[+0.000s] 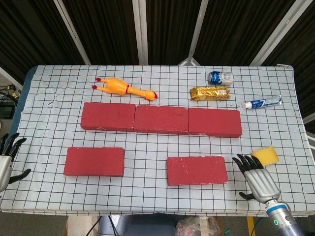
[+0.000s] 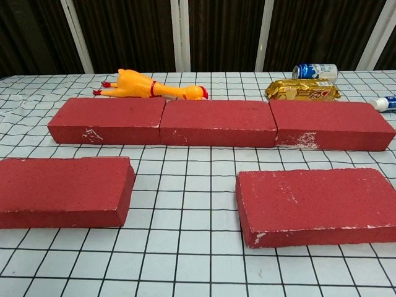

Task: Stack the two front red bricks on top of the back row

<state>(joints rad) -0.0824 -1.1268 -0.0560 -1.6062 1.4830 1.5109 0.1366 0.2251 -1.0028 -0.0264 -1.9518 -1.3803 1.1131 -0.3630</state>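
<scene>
Two red bricks lie flat at the front of the checked table: the front left brick and the front right brick. Behind them a back row of three red bricks runs end to end. My right hand hovers just right of the front right brick, fingers spread, holding nothing. At the table's left edge my left hand also shows spread fingers and holds nothing. Neither hand appears in the chest view.
A yellow sponge lies right beside my right hand. At the back are a rubber chicken, a gold snack packet, a small can and a toothpaste tube.
</scene>
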